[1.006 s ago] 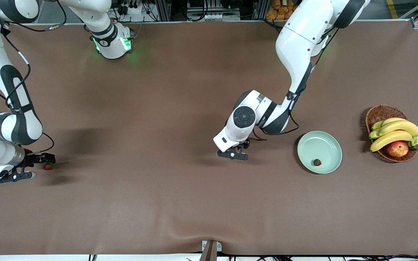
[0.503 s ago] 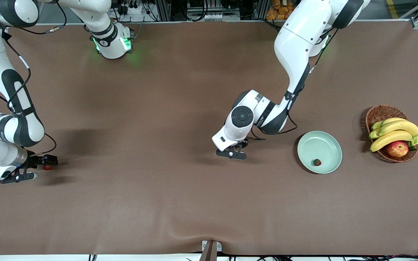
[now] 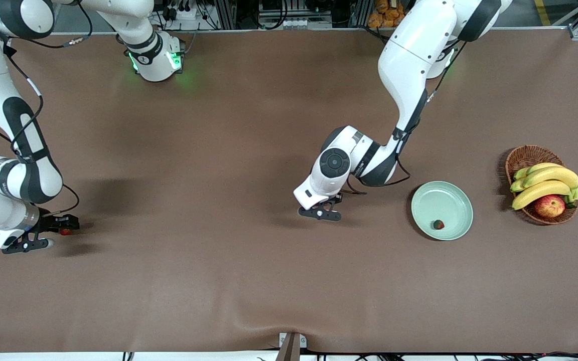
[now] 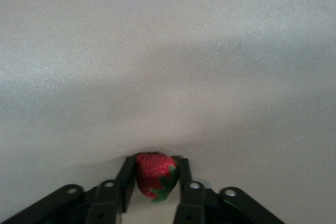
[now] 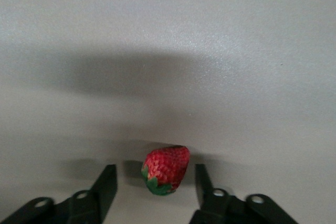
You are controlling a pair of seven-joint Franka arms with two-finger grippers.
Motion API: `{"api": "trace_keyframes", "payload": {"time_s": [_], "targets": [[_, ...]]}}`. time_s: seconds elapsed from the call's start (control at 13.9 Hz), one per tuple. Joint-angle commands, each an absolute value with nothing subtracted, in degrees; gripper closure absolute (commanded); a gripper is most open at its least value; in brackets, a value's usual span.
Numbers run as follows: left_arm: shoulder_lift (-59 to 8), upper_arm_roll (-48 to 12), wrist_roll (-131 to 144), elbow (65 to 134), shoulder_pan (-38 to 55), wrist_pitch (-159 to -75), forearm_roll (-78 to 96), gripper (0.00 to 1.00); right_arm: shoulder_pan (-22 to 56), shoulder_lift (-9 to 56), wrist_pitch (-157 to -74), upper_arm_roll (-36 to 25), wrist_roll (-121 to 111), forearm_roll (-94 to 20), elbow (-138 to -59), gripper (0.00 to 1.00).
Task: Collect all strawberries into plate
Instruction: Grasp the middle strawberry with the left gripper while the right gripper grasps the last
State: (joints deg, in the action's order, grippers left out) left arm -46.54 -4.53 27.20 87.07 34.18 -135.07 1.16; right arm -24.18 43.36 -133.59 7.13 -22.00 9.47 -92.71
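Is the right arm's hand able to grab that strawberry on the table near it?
Probably yes. The right hand is open with its fingers either side of the strawberry, which lies free on the table with nothing in between.

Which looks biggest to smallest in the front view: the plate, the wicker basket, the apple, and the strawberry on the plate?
1. wicker basket; the plate looks close in size, so that order is unsure
2. plate
3. apple
4. strawberry
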Motion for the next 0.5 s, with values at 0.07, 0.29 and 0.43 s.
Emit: {"api": "trace_keyframes", "payload": {"time_s": [0.07,0.29,0.43], "targets": [[-44.84,-3.96,27.78,86.13,34.02,-135.27,0.09,0.84,-25.22,44.38,-133.59,8.0,-23.03,8.88,-91.41,1.0],[-42.02,-3.87,27.69,86.57,31.82,-131.77,0.0,0.84,-25.22,44.3,-133.51,8.09,-25.48,8.79,-91.06,1.0],[-39.91,-3.87,27.16,87.44,29.55,-129.12,-0.09,0.84,-25.05,43.77,-133.42,8.09,-26.8,8.88,-90.97,1.0]]}}
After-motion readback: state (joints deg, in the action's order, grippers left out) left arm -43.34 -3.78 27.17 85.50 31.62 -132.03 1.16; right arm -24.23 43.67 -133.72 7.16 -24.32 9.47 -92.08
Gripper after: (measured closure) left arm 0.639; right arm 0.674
